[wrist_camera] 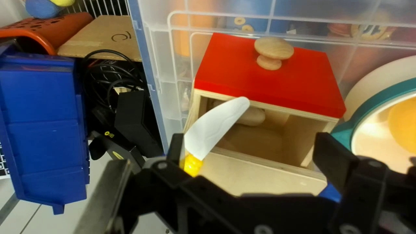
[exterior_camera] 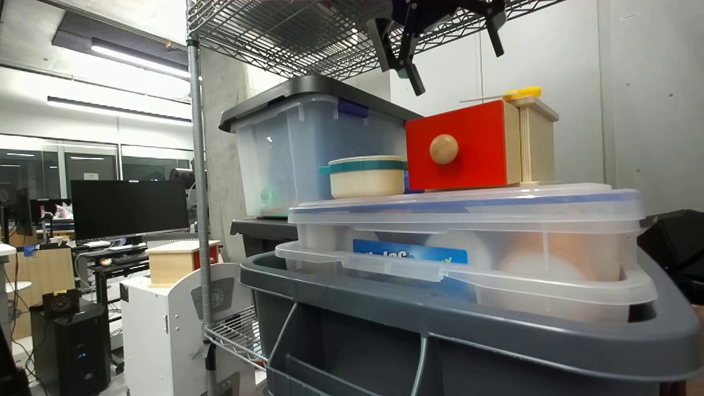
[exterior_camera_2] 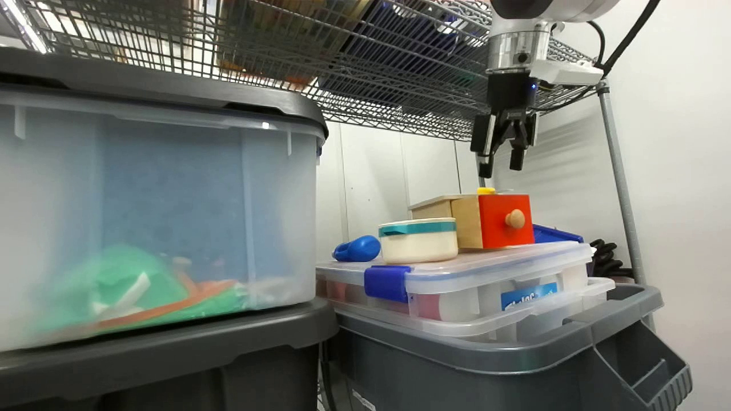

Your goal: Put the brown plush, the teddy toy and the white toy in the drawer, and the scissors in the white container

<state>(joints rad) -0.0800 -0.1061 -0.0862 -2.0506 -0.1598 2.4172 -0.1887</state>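
Jaws: apart, in the air; both exterior views show a gap between their tips and the yellow-handled tool point(wrist_camera: 213, 130) below.
Tool: pale blade over the open drawer point(wrist_camera: 256, 78), handle on the casing point(wrist_camera: 256, 175); partly hidden in the wrist view; whether it is the scissors cannot be told.
Drawer: red front standing out from the casing; the wrist view alone shows the inside, where a tan rounded thing point(wrist_camera: 252, 117) lies partly behind the blade.
White container point(wrist_camera: 373, 84): just beside the drawer; open top and orange-yellow thing point(wrist_camera: 404, 125) inside visible from the wrist only.
Blue bulb-shaped thing point(exterior_camera_2: 358, 249): near the container, best seen in an exterior view.
Clear bin point(exterior_camera: 550, 212): lid under drawer and container; opposite the container, a strip of lid separates the drawer from the bin's edge.
Blue bin point(wrist_camera: 48, 136): beyond that edge in the wrist view.
Wire shelf point(exterior_camera_2: 320, 57): overhead; its clearance from the jaws cannot be told.
Monitor point(exterior_camera: 129, 209): well behind, in an exterior view alone.
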